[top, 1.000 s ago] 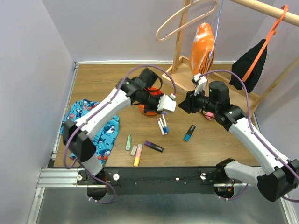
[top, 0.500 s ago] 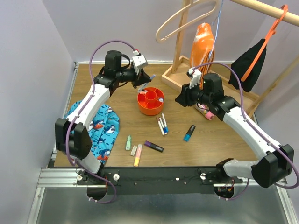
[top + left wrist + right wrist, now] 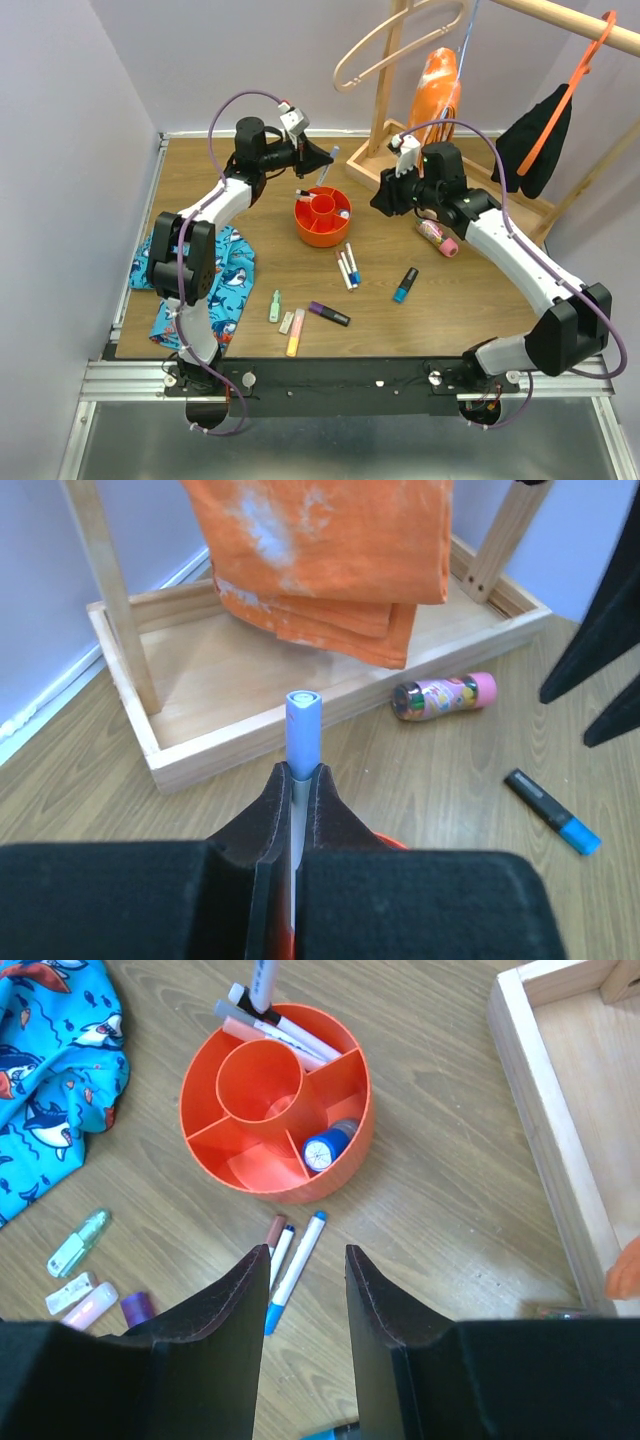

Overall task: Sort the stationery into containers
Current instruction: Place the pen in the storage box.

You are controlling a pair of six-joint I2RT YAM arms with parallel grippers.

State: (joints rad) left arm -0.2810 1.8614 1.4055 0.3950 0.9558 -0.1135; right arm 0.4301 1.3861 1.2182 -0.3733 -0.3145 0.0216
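Observation:
My left gripper (image 3: 318, 156) hovers behind the red-orange bowl (image 3: 308, 232), shut on a pen with a blue cap (image 3: 303, 725) that sticks out past the fingertips (image 3: 322, 792). My right gripper (image 3: 381, 204) hangs open to the bowl's right, empty (image 3: 306, 1260), looking down on the bowl (image 3: 335, 1165). The bowl holds a blue-capped marker (image 3: 322, 1151) and a few pens (image 3: 272, 1028) in its back compartment. Loose on the table lie white pens (image 3: 347, 267), a blue highlighter (image 3: 405, 284), a purple marker (image 3: 329, 314), a yellow one (image 3: 295, 334) and a green one (image 3: 275, 305).
A blue shark-print cloth (image 3: 205, 272) lies at the left. The wooden rack base (image 3: 395, 165) stands at the back right, with an orange cloth (image 3: 438, 95) and black garment (image 3: 535, 135) hanging above. A pink tube (image 3: 441, 238) lies near the rack.
My left arm has swung from the bowl's near right side to behind the bowl, the pen in its grip. My right gripper has moved back and left, closer to the bowl.

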